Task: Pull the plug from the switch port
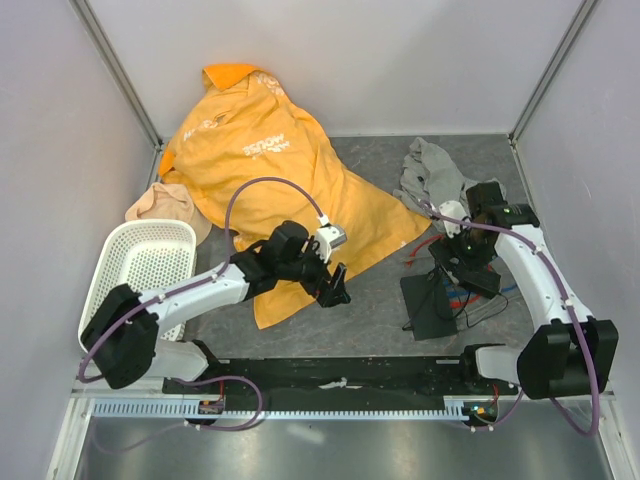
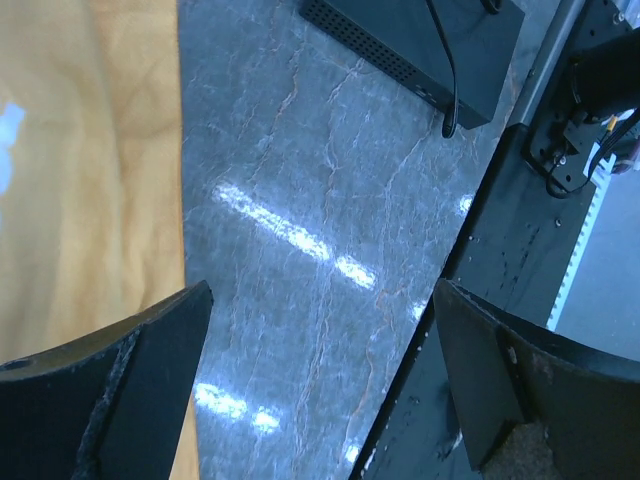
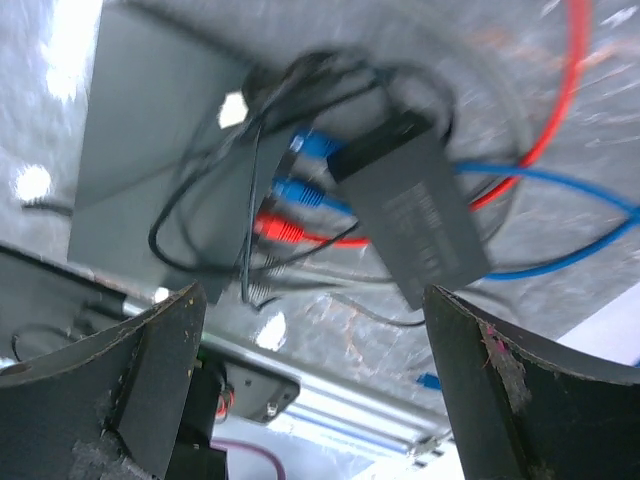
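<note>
Flat matte-black rectangular switch box [image 1: 428,310] lies flat on the grey marbled surface [image 1: 370,300], right of centre and just ahead of the right arm's base [image 1: 560,360]. From above, its long axis runs roughly near to far. The edge with the sockets faces right.

The right wrist view is blurred. It shows two blue plugs [image 3: 305,168] and one red plug [image 3: 275,228] side by side in that edge, their cables leading off to the right. The switch port itself is covered by the plugs; I cannot tell which one fills it. A thin black cable [image 3: 180,215] loops across the top of the box. A small black power brick [image 3: 415,210] lies tilted on the cables, just beside the plugs.

Right jaws: spread wide, hanging above the brick and plugs, touching nothing.

Left jaws: spread wide and empty, over bare surface at the hem of a crumpled orange T-shirt with white print [image 1: 270,170]. In the left wrist view the box [image 2: 420,40] lies beyond them, well apart, with its vented edge toward the camera.

Also present:
- a white perforated plastic basket [image 1: 150,265] at far left
- a beige cloth [image 1: 165,205] behind the basket
- a grey rag [image 1: 430,170] beyond the right arm
</note>
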